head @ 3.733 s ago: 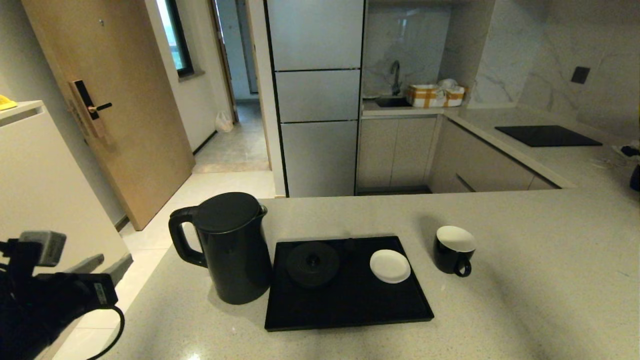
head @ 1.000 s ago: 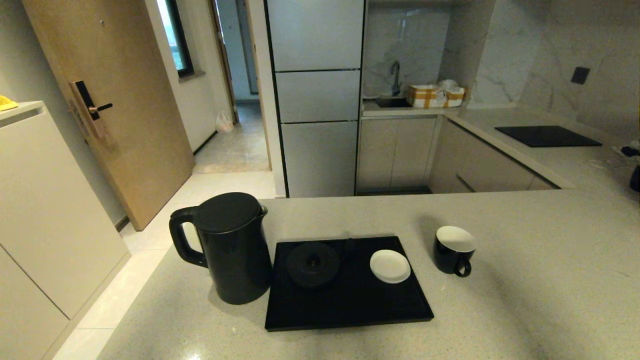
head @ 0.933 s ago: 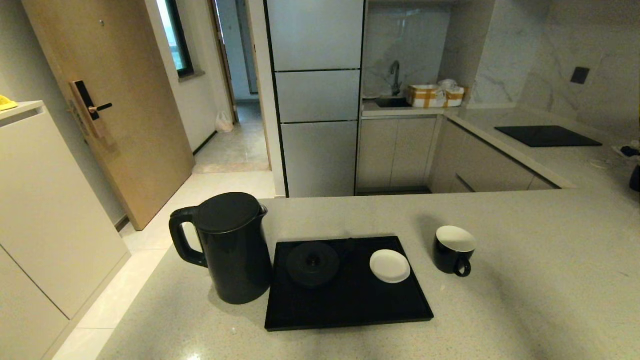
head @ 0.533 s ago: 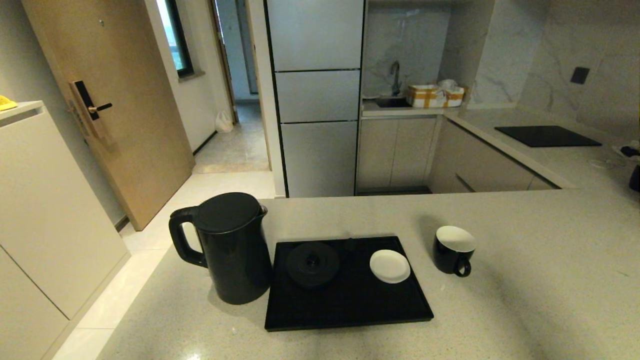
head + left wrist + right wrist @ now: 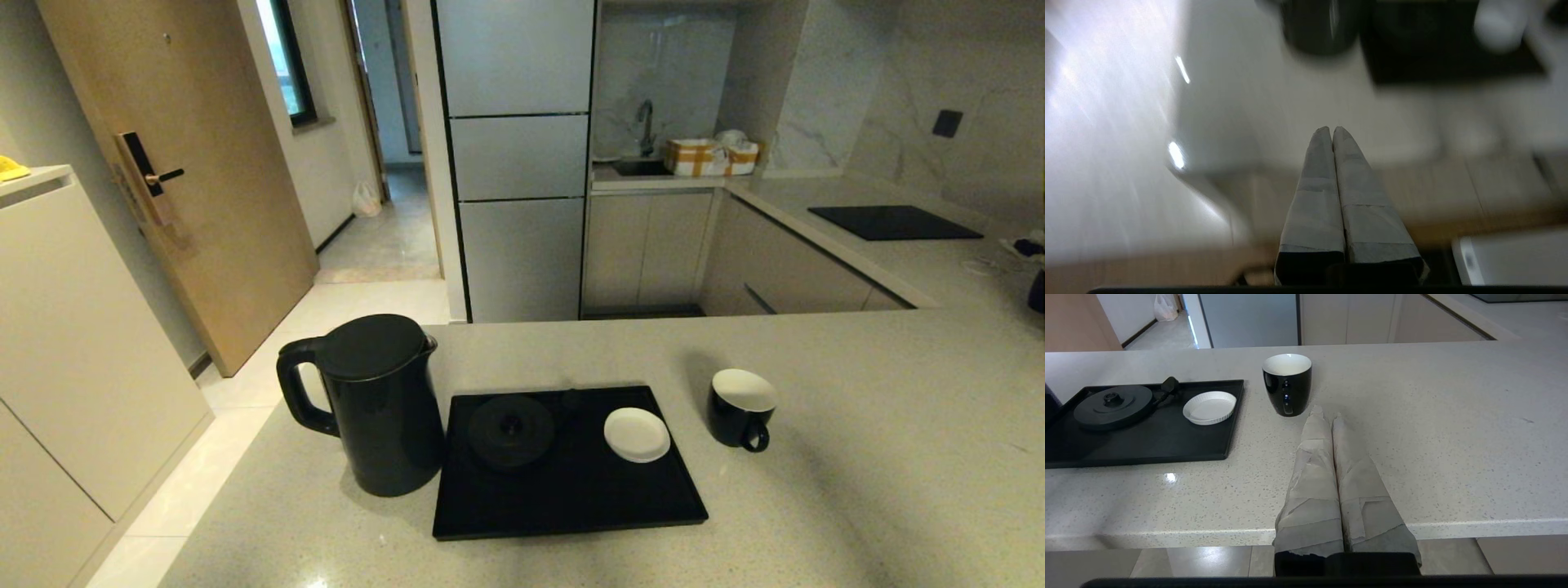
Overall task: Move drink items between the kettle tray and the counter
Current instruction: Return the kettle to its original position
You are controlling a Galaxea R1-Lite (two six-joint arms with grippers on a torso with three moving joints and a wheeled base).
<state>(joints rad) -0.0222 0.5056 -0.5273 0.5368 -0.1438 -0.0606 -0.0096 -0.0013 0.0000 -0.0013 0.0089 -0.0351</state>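
Note:
A tall glossy black kettle (image 5: 380, 404) stands on the beige speckled counter (image 5: 857, 457), touching the left edge of the flat black tray (image 5: 571, 498). The small black cup (image 5: 741, 406), white inside, sits on the counter just right of the tray. Neither arm shows in the head view. My right gripper (image 5: 1327, 412) is shut and empty, well above the counter's near edge, a short way from the cup (image 5: 1287, 384). My left gripper (image 5: 1329, 130) is shut and empty, off the counter's near left corner, with the kettle (image 5: 1316, 26) far ahead of it.
On the tray lie the round black kettle base (image 5: 511, 431) and a small white saucer (image 5: 637, 434). A black cooktop panel (image 5: 894, 221) is set into the far right worktop. A white cabinet (image 5: 73, 343) and a wooden door (image 5: 180, 163) stand at the left.
In the head view the left arm, seen low at the left in the earliest frame, has left the picture. Kettle, cup and tray have not moved.

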